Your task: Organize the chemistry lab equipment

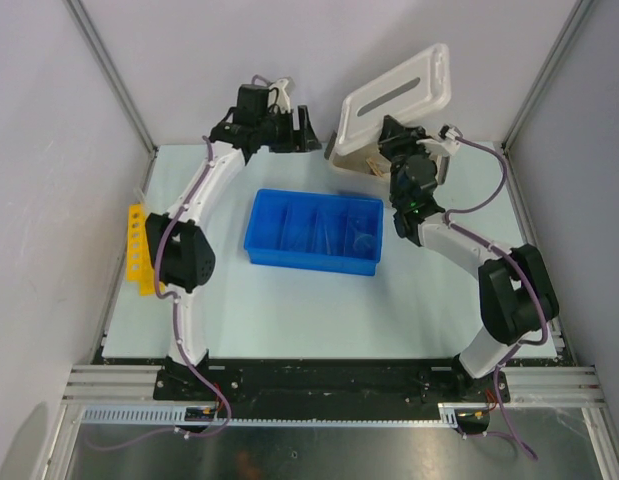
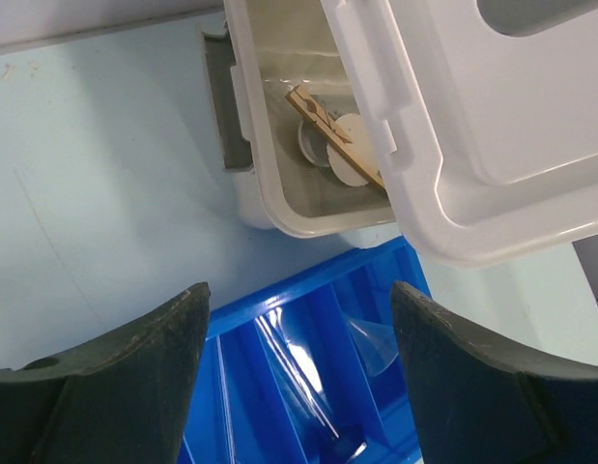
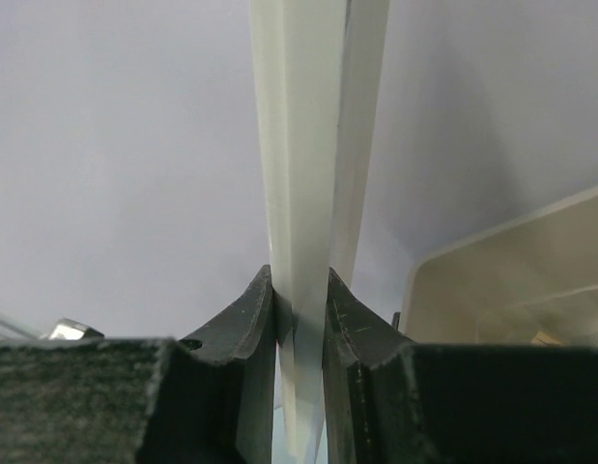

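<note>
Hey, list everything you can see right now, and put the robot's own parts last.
tray: one, blue, divided, middle of the table
glass tubes: count unclear, clear, lying in the tray
tub: one, beige, beyond the tray
lid: one, white, tilted above the tub
wooden stick: one, tan, inside the tub
round pieces: about two, white, under the stick
rack: one, yellow, left table edge
left gripper: black, open, empty
right gripper: black, shut on the lid
</note>
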Controlling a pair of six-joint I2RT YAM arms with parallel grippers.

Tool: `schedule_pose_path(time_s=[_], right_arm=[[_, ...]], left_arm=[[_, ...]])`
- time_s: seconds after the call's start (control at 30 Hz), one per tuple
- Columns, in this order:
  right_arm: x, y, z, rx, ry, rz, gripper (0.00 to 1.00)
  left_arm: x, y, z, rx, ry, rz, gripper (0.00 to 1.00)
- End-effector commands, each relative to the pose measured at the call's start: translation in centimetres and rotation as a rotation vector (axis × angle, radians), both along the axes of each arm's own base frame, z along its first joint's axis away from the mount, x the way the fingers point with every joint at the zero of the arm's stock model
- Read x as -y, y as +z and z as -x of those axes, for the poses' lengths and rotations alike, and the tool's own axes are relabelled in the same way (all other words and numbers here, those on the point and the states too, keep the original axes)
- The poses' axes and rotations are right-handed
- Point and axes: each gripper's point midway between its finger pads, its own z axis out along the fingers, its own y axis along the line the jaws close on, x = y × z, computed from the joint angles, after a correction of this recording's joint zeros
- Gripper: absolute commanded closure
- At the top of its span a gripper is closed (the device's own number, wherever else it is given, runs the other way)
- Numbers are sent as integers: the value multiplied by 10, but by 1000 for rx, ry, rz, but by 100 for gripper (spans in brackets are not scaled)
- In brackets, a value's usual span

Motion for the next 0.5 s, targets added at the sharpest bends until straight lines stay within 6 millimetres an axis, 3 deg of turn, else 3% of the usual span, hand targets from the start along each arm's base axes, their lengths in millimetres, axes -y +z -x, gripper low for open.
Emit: schedule_pose_path(time_s=[0.0,0.47], right_arm=[[14,13,0,83,-32,-157,100],[5,-37,-25,32,-11,-231,100]], left_arm=[[22,8,-9,36,-47,50,20],[33,-19,-27,23,-43,62,21]])
